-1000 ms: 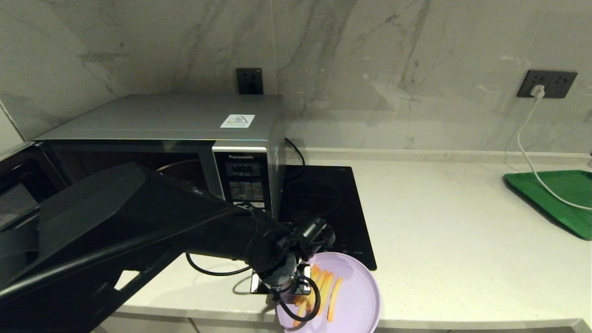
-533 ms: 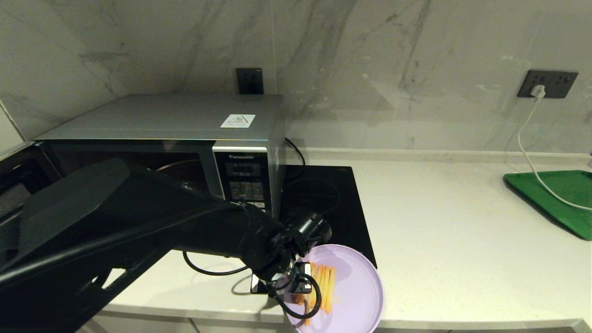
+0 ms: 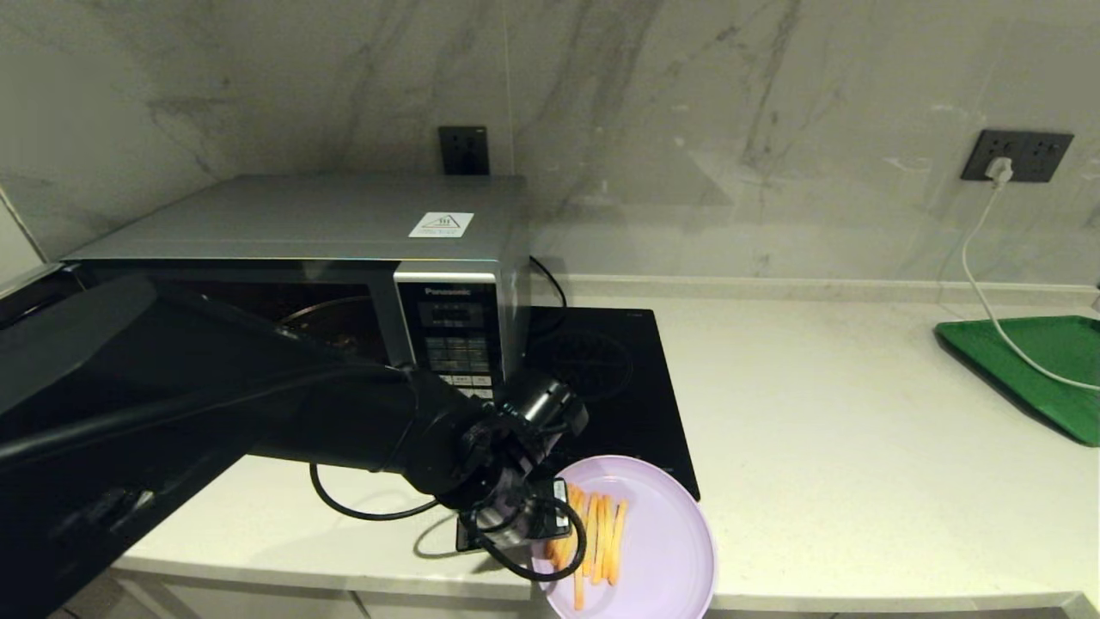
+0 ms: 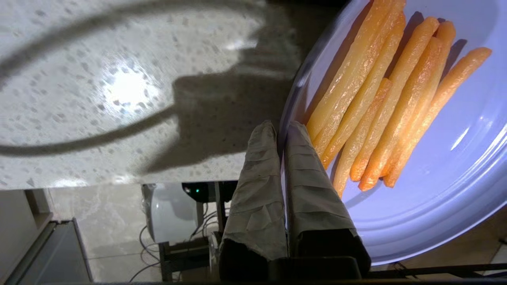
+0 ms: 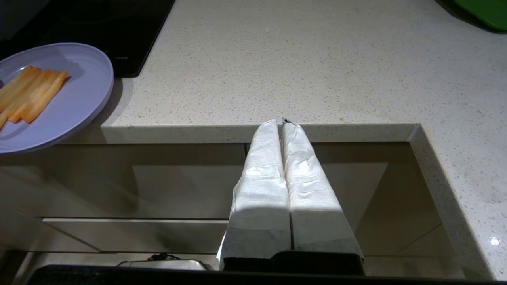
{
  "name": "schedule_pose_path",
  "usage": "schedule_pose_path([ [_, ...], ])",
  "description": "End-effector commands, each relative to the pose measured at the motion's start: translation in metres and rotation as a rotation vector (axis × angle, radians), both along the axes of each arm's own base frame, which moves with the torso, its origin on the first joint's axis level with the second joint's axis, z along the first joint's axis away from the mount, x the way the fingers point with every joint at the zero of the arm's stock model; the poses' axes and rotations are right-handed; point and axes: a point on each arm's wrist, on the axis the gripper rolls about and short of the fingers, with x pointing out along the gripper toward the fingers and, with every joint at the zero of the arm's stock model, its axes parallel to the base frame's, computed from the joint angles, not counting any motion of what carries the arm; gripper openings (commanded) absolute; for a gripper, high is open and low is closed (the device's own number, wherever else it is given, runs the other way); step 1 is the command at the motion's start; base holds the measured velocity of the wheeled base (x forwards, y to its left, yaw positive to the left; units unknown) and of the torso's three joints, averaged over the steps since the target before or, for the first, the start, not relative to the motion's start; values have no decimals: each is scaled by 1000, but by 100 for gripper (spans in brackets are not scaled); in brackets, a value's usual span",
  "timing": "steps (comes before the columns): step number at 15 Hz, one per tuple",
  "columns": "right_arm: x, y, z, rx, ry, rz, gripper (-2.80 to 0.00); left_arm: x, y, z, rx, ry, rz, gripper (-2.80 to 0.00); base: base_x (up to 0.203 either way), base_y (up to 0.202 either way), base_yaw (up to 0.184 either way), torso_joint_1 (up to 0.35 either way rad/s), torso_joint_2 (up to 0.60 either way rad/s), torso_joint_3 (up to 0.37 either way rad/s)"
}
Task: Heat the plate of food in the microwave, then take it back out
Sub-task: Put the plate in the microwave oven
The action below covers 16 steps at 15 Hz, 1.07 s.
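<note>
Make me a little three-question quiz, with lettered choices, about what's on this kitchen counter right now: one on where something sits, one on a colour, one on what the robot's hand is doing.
1. Where is the green tray?
A. on the microwave
B. at the counter's far right
C. under the plate

2. What colour is the plate of food?
A. pale lilac
B. red
C. black

3. What is the left gripper doing?
A. pressing the keypad
B. hanging open over the cooktop
C. pinching the plate's rim

Answers: 1 B, it lies by the right edge. 2 A, lilac under orange fries. 3 C, its fingers are closed on the rim.
</note>
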Motion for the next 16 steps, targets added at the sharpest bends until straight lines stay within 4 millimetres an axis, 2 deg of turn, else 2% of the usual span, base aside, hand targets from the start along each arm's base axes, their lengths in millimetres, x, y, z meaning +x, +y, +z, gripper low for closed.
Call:
schedule_pose_path([
  [1, 0, 0, 0, 0, 1, -1, -280, 0, 7, 4, -43, -12, 10, -280, 0, 0, 0, 0, 0, 0],
  [6, 0, 0, 0, 0, 1, -1, -280, -1, 29, 15, -174, 22, -1, -280, 0, 0, 0, 0, 0, 0],
  [16, 0, 0, 0, 0, 1, -1, -280, -38, 88, 23, -308, 77, 8, -280, 0, 0, 0, 0, 0, 0],
])
